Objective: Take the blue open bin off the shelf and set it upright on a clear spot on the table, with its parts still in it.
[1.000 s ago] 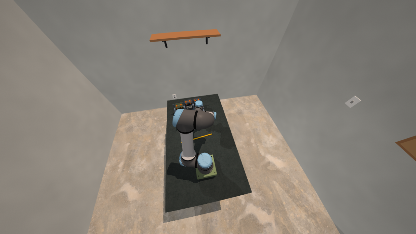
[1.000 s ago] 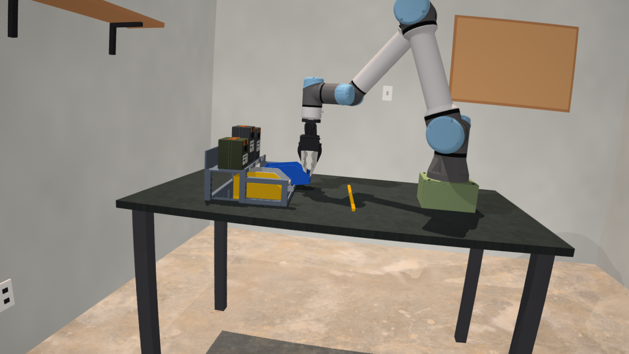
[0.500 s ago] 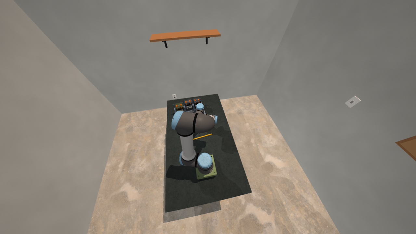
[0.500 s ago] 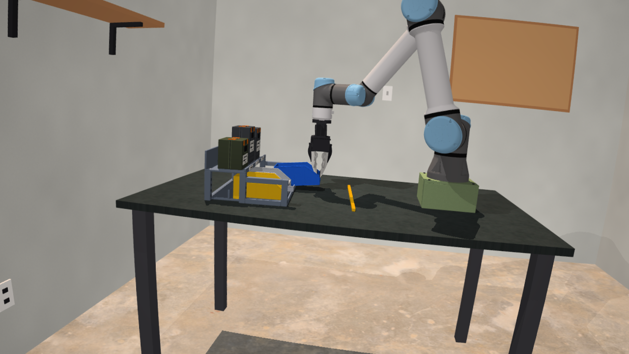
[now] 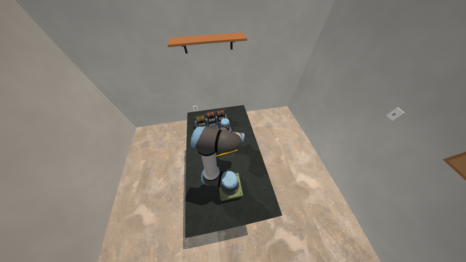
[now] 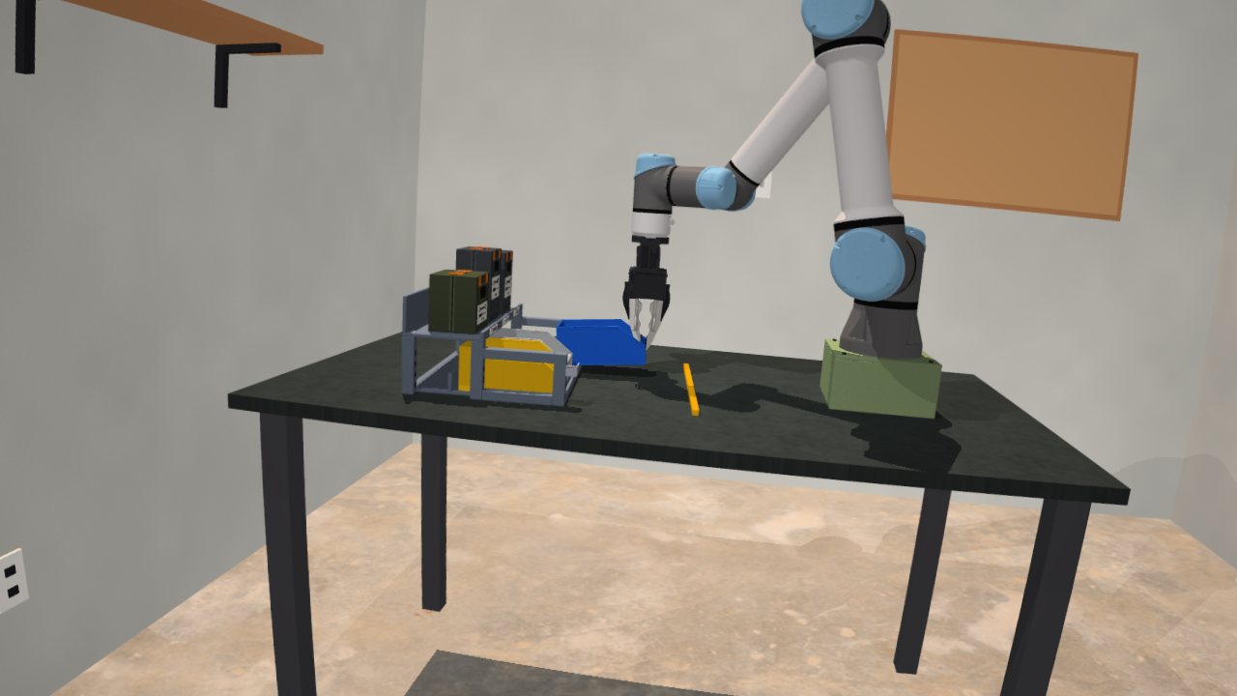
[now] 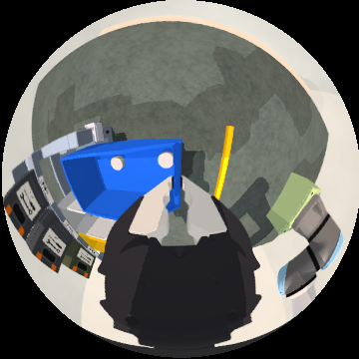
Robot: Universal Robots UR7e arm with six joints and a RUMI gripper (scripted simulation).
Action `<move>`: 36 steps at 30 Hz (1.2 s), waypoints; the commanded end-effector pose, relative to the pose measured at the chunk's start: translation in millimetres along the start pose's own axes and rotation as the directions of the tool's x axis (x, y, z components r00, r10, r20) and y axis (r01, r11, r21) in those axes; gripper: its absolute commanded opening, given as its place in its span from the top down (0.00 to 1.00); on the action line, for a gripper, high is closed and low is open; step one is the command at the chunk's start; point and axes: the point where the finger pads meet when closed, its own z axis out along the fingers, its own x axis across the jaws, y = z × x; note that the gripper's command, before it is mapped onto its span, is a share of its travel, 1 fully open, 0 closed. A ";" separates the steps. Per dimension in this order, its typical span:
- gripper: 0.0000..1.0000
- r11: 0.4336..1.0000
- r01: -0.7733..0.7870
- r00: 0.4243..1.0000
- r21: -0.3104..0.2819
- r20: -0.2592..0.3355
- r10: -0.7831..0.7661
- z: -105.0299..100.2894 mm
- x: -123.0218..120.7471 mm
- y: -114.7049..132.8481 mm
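- We see the gripper [image 6: 647, 333] pointing down, clamped on the thin end wall of the blue bin [image 6: 598, 342].
- The bin sits upright just outside the gray shelf rack [image 6: 415, 333], low over the dark table [image 6: 346, 381]; 2 pale round parts [image 7: 117, 162] show inside.
- A yellow bin [image 6: 510, 363] sits in the rack; 3 dark boxes [image 6: 458, 300] stand on top.
- A yellow stick [image 6: 690, 389] lies near.
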 end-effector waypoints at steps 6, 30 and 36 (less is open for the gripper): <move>1.00 1.000 0.000 1.000 0.001 0.002 0.000 -0.7 15.3 -0.3; 1.00 1.000 0.000 1.000 0.001 0.002 0.000 -0.7 20.5 -0.3; 1.00 1.000 0.000 1.000 0.001 0.002 0.000 -0.7 20.5 -0.3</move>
